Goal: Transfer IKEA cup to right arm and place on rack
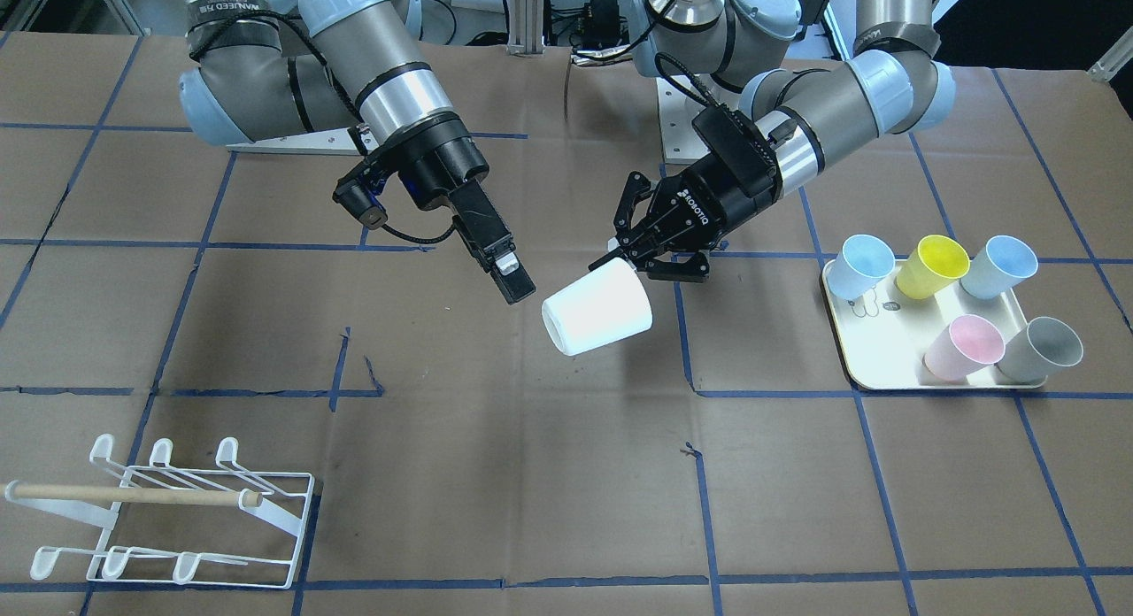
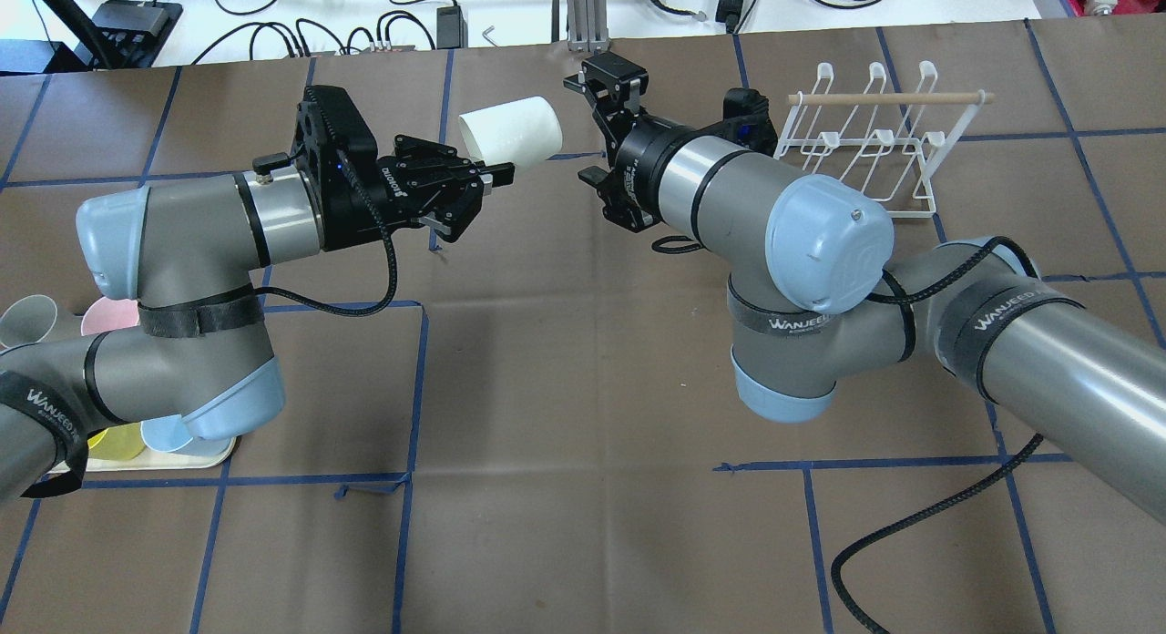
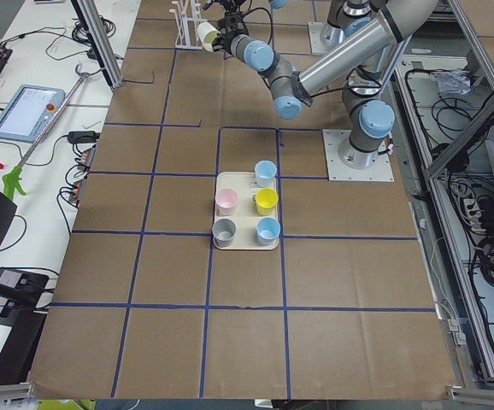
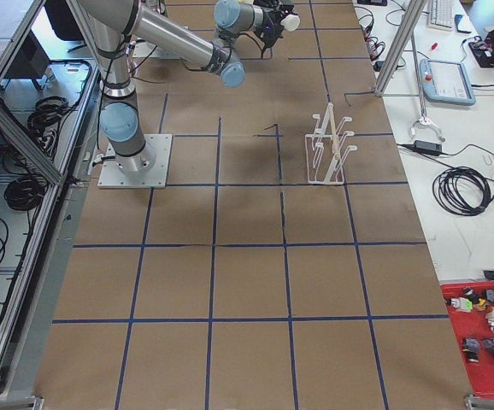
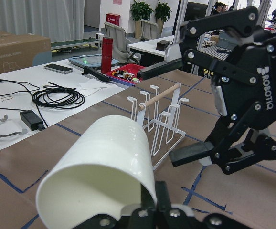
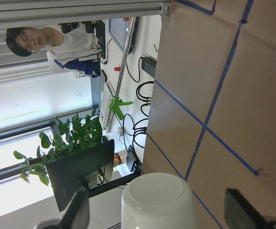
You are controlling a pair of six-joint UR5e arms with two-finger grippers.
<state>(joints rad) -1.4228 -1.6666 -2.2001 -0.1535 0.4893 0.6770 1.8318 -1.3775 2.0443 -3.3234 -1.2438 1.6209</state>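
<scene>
A white cup (image 1: 597, 311) hangs on its side above the table's middle, held by its rim. My left gripper (image 1: 624, 260) is shut on that rim, also seen in the overhead view (image 2: 487, 174). The cup's closed base (image 6: 159, 202) points at my right gripper (image 1: 509, 275), which is open and empty with its jaws wide apart. In the overhead view the right gripper (image 2: 588, 124) is a small gap short of the cup (image 2: 510, 131). The white wire rack (image 1: 177, 510) with its wooden dowel stands on the table beyond the right arm (image 2: 874, 133).
A cream tray (image 1: 885, 368) on the left arm's side holds several cups: pale blue, yellow, pink and grey. Brown paper with blue tape lines covers the table. Cables and a tablet lie past the table's far edge.
</scene>
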